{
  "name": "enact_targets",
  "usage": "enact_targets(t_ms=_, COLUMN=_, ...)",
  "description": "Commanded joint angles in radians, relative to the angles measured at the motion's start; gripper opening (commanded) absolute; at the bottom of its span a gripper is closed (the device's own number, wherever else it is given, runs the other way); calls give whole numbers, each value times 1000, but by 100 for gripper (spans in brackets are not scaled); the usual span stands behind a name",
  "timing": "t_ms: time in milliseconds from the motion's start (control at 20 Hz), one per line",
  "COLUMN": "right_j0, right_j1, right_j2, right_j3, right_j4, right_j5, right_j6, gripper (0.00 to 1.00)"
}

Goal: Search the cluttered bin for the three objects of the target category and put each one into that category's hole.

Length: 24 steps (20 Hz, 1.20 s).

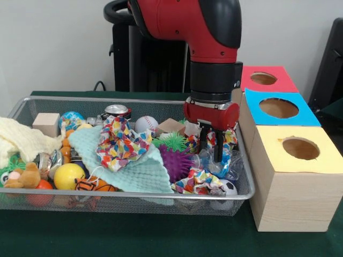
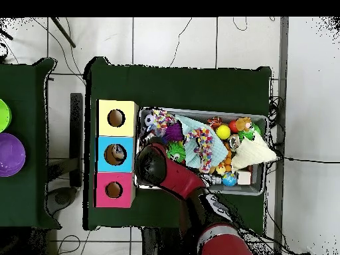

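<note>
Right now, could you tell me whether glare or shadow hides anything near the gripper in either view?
Front view: even light, no glare; the gripper shows clearly above the wire bin. Overhead view: no glare either, but the arm itself covers the gripper.

A pale wall [image 1: 53, 43] stands behind the green table [image 1: 134, 235]. The floor [image 2: 186, 40] is white tile, crossed by cables [image 2: 66, 33]. A second green table [image 2: 23, 192] stands nearby.

Red-and-black arm descends from above, wrist slightly tilted, black cuff above red tool mount. Tool [image 1: 211, 151] points down at a slight tilt, two dark fingers [image 1: 219, 146] parallel, narrow gap between them, nothing visibly gripped. Overhead view: arm reaches diagonally from base, elbow bent, black wrist housing hides tool.
</note>
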Motion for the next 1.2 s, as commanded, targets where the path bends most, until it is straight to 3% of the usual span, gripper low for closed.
enact_targets(t_ms=50, right_j0=20, right_j1=44, right_j2=44, right_j3=-86, right_j4=-23, right_j5=12, right_j6=127, gripper=0)
enact_targets(t_ms=550, right_j0=40, right_j1=24, right_j2=32, right_j3=-78, right_j4=-21, right_j5=-11, right_j6=144, gripper=0)
enact_targets(t_ms=850, right_j0=30, right_j1=-82, right_j2=42, right_j3=-26, right_j4=-60, right_j5=26, right_j6=134, gripper=0)
enact_targets(t_ms=1200, right_j0=67, right_j1=-174, right_j2=-5, right_j3=36, right_j4=-84, right_j5=15, right_j6=150, gripper=0)
